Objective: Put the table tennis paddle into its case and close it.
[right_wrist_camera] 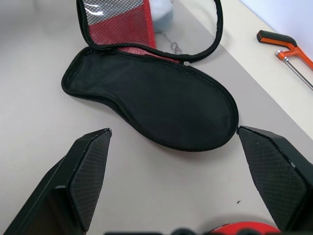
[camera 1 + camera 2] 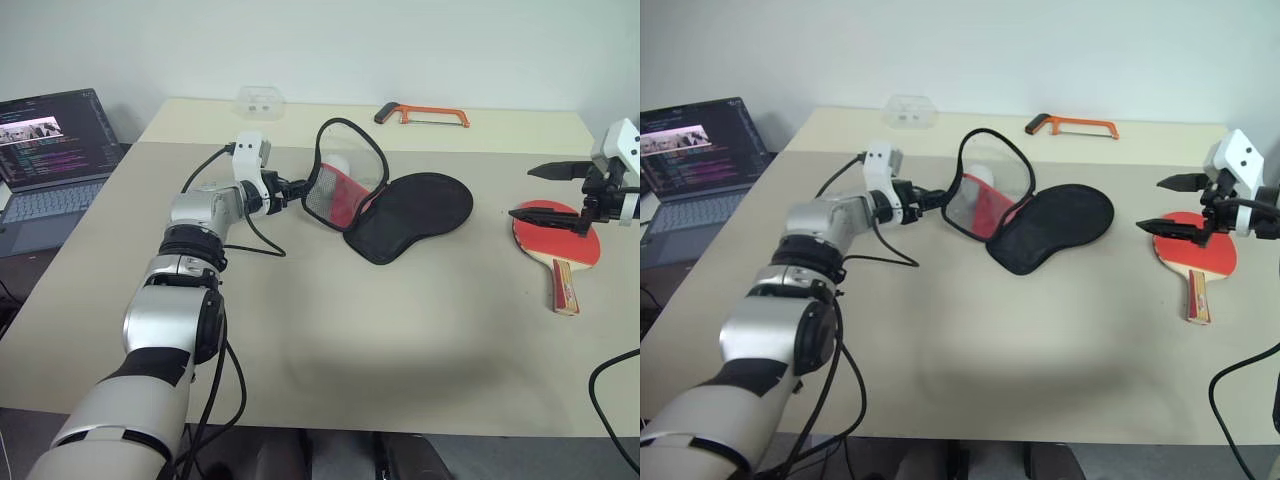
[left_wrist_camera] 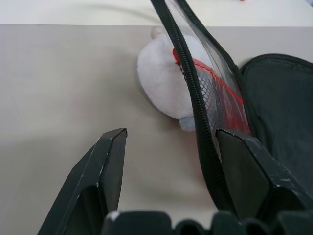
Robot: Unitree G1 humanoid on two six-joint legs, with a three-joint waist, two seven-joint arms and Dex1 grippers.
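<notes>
Left arm stretched forward, left gripper (image 2: 297,190) fingers apart straddling the raised flap edge of the case (image 2: 410,212); right gripper (image 2: 552,192) wide open above the table tennis paddle (image 2: 556,240).

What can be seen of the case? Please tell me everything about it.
The case is a soft, paddle-shaped fabric cover, unzipped and open on the table. Its black half lies flat. The other half stands up, red with black mesh and a clear panel, edged by a black zipper. The left gripper is open, with the raised zipper edge between its fingers. A whitish soft object lies behind the raised half. The paddle lies apart from it, to its right.
</notes>
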